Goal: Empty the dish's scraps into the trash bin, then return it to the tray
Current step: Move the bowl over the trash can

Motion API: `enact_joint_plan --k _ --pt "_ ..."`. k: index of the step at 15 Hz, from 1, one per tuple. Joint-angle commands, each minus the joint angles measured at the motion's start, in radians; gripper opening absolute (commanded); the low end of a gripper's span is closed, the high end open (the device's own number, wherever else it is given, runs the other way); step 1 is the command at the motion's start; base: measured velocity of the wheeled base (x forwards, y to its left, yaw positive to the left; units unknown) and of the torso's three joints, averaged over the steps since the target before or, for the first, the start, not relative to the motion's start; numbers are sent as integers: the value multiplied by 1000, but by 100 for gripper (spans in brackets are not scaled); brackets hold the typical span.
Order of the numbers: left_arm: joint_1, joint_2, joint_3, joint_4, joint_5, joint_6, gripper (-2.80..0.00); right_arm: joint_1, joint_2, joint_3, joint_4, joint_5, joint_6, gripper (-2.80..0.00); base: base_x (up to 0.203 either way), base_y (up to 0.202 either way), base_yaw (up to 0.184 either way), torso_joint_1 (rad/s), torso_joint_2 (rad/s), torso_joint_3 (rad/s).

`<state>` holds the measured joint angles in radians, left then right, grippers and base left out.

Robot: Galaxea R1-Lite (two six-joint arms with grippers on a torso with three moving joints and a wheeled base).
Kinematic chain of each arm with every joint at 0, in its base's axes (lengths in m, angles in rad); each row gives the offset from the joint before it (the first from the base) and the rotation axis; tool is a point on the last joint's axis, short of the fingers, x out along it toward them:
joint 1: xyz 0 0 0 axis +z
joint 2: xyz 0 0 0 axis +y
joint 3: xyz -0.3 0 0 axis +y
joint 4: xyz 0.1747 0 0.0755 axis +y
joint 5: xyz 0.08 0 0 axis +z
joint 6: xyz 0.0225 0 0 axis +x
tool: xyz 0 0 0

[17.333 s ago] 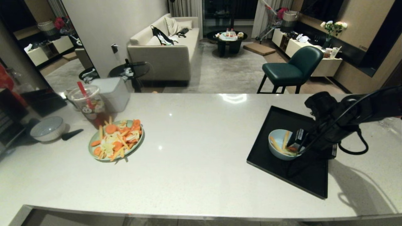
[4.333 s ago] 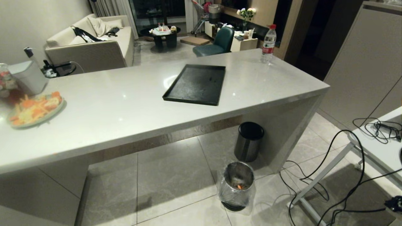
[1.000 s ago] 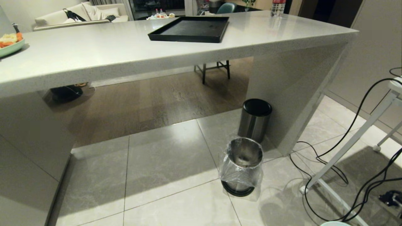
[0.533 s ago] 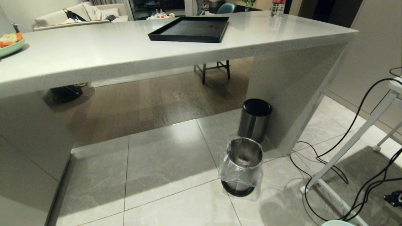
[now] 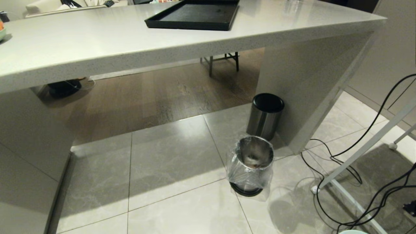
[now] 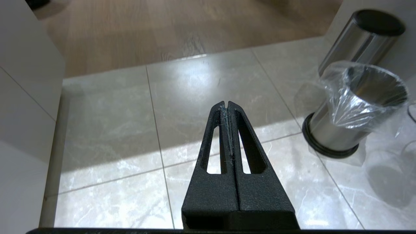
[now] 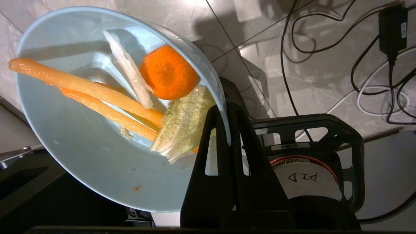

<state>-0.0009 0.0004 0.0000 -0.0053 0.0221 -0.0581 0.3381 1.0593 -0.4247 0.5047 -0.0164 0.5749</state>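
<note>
My right claw point(image 7: 227, 109) pinches the rim of the one light-blue dish point(image 7: 81, 156), holding two orange sticks point(image 7: 81, 86), one carrot round point(image 7: 168, 72) and pale leaf bits, above the floor, near one lined trash bin point(image 5: 251, 169); my left claw point(image 6: 227, 107) is pressed together, and the tray point(image 5: 195, 14) sits on the desk point(image 5: 97, 42).

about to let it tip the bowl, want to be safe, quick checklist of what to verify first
1. Grip: right gripper fingers shut on the dish rim: ok.
2. Scraps still in the dish: ok.
3. Trash bin open, upright, bag liner in place: ok.
4. Dish over the trash bin: not ok, only floor tiles and cables show past it in the right wrist view.
5. Tray bare for the return: ok.
6. Left gripper shut, holding nothing, away from the bin: ok.
</note>
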Motion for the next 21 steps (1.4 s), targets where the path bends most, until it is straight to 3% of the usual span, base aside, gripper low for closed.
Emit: enact_joint_plan --k 1,8,15,21 --pt "1 1 0 -1 1 -2 -280 1 -15 -2 3 0 3 -280 0 0 0 4 5 -185" --pt "-1 1 0 -1 1 -2 -280 0 -28 -64 -14 -5 -3 -280 0 0 0 5 4 -201" --pt "-1 1 0 -1 1 -2 -280 -1 -18 -115 -19 -7 -127 -280 0 0 0 6 2 -199" --pt "-1 1 0 -1 1 -2 -280 -1 54 -124 -76 -5 -152 -280 0 0 0 3 3 -195"
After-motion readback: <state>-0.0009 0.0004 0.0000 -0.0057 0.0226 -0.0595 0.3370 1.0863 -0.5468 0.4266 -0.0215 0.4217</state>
